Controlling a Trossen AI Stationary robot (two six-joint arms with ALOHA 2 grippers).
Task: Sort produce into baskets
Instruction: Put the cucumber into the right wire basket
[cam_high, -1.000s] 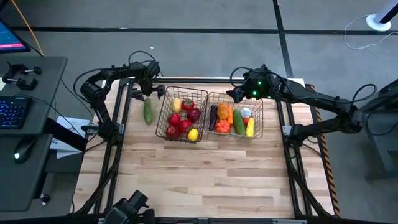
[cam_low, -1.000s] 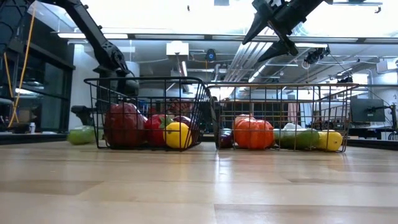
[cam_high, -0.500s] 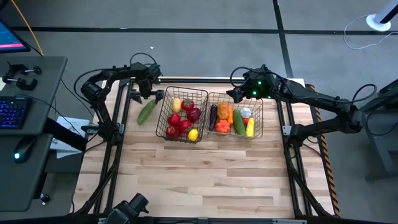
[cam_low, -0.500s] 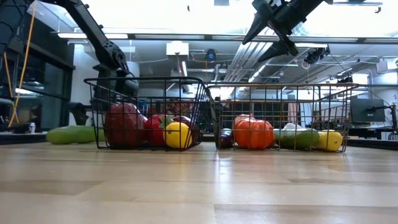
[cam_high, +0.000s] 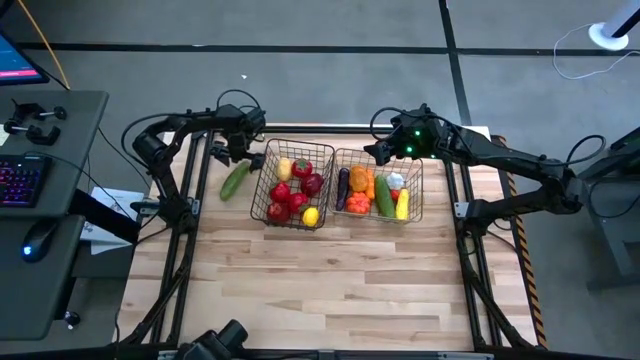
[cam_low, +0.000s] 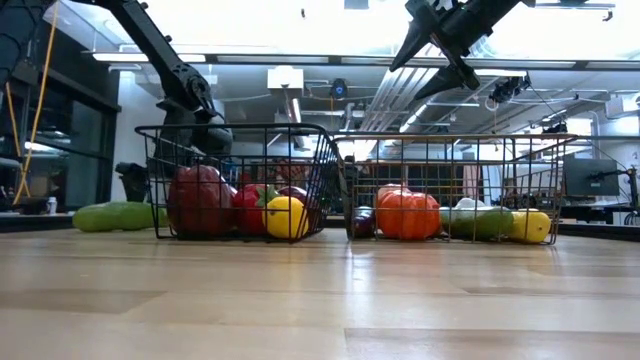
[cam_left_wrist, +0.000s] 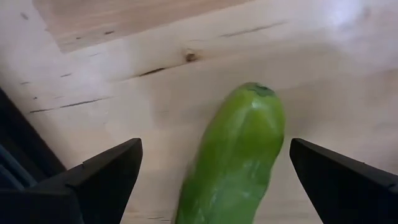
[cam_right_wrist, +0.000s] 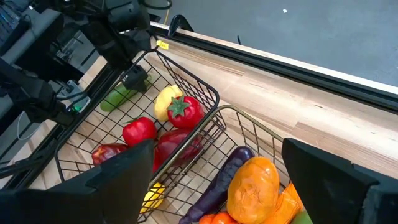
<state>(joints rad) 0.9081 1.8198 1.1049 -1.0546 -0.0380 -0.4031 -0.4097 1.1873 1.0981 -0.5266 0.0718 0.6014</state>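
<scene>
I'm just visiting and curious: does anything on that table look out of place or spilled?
One thing: a green cucumber lies loose on the table, outside the left basket, while all the other produce sits inside the two baskets. The open left gripper hangs just above its far end. Nothing looks spilled or damaged.

A light wooden table (cam_high: 320, 280) of joined planks carries 3 things directly. 2 dark wire baskets stand side by side near its far edge: the narrower basket (cam_high: 262, 188) toward the left edge, the wider basket (cam_high: 415, 190) toward the right. A green cucumber (cam_high: 235, 179) lies on the bare wood just beside the narrower basket, near the far left corner.
</scene>
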